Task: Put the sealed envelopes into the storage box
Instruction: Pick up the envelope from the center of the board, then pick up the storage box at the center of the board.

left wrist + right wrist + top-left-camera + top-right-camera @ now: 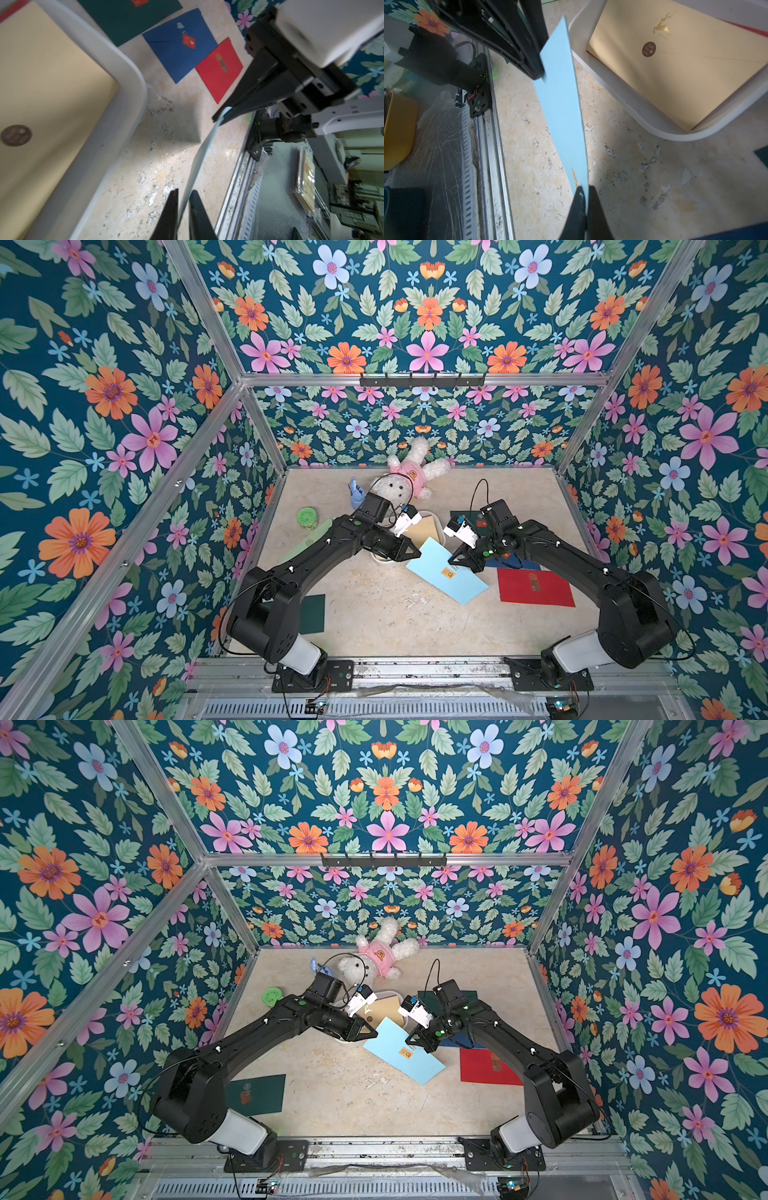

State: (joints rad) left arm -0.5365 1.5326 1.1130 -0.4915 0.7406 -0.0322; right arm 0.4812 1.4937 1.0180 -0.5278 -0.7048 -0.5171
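A light blue envelope (pixel 446 572) (pixel 403 1052) hangs in the air just in front of the white storage box (pixel 380 558) (pixel 633 104). My right gripper (pixel 584 188) (pixel 453 560) is shut on one edge. At the opposite edge my left gripper (pixel 185 191) (pixel 415 553) stands slightly open, the paper (pixel 204 149) loose between its fingers. A yellow envelope (pixel 675 72) (pixel 41 83) lies in the box. On the table lie a red envelope (pixel 536 587), a navy one (pixel 178 47), two dark green ones (pixel 255 1094) (pixel 124 18) and a light green one (pixel 309 541).
A plush rabbit (pixel 411 477) lies at the back wall. A green-lidded jar (pixel 307 517) and a small blue object (pixel 356 491) stand at the back left. Flowered walls close in three sides, with a metal rail (pixel 415 668) along the front.
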